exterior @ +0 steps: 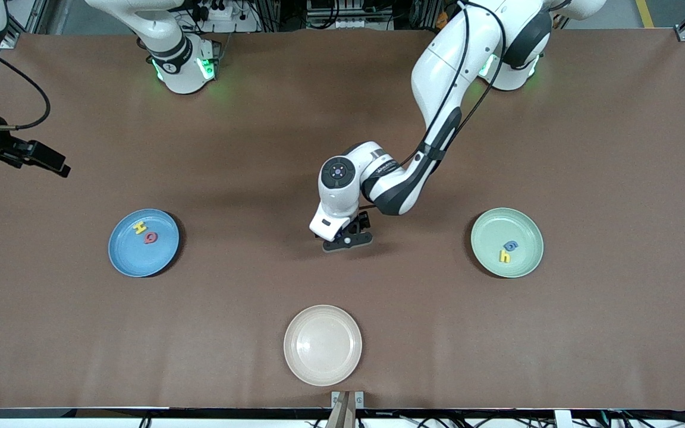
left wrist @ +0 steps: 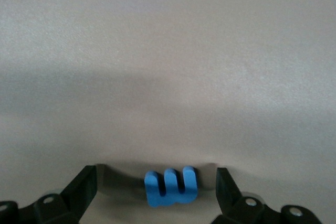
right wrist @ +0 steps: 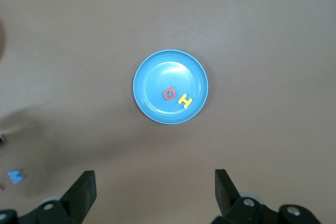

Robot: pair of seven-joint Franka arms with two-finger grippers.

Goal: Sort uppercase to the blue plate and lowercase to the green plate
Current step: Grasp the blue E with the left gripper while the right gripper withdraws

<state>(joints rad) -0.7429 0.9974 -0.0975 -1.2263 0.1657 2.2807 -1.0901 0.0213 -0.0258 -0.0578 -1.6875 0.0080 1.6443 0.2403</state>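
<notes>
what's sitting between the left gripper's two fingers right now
A blue foam letter m lies on the brown table between the open fingers of the left gripper, untouched by either. The left wrist view shows it.

Bare table surrounds the blue m (left wrist: 170, 187) (between the left claw's (left wrist: 156, 192) fingers).

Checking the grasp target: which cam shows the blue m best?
Left wrist view: the blue m lies on the table between the open left pincer's fingers, shape plain. In the front view the left pincer hides it. The right wrist view shows only a small blue letter at the edge, possibly the same.
</notes>
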